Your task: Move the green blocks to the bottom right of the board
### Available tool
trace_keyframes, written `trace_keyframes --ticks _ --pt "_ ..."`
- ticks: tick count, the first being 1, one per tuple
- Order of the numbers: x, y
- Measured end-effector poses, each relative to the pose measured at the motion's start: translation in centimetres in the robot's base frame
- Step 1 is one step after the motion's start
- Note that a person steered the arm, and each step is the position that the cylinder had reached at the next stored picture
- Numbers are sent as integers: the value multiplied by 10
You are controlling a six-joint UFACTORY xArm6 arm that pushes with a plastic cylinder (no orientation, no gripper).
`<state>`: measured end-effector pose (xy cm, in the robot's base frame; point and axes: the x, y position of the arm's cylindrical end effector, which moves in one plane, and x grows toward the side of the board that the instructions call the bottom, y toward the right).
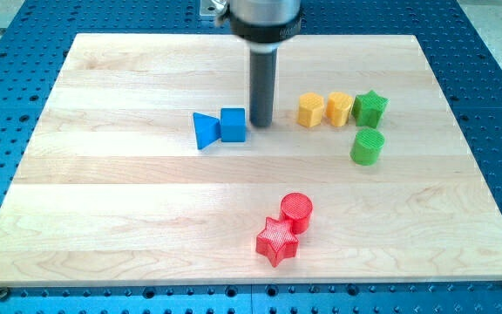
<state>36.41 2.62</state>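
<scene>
Tip (261, 125) of the dark rod sits on the pale wooden board (129, 218), upper-middle area, just right of the blue plastic cube (233, 125); looks touching or nearly so, can't tell which. No fingers on this rig, so nothing to be apart or together: just the bare rod end.

Blue plastic triangular block (204, 130) touches the cube's left side. Right of tip, w/ a small gap: yellow plastic hexagon-ish block (310, 110), then a second yellow block (339, 108), shape not clear, the two just beside each other. Green plastic star block (370, 107) touches the right yellow one. Green plastic cylinder (367, 146) stands just below the star, slightly apart from it.

Task things: both greens sit in the upper right part of board, near but not at the right edge.

Red plastic cylinder (296, 210) and red plastic star block (277, 241) lie touching, bottom centre, star near the bottom edge.

Open room: whole left third bare; broad bare band across the middle; bottom right corner bare, w/ a straight run down from the green cylinder. Reds are left of that run.

Counts: blue 2, yellow 2, green 2, red 2; total 8 blocks. Blue perforated table (7, 78) surrounds board on all sides.
</scene>
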Motion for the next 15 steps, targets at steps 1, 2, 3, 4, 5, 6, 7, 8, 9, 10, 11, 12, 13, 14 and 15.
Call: trace_keyframes --ticks 1,2,3,4,5,6,7,8,9,10,11,12,13,14,15 --pt "-54 40" --pt "-60 131" --pt "-28 148" --pt "15 160" --pt "43 171" --pt "76 171" --pt "84 171" --pt "84 171" --pt "84 172" --pt "84 172" --pt "115 186" --pt "130 184" --pt "98 160" --pt "83 117" --pt "91 88"
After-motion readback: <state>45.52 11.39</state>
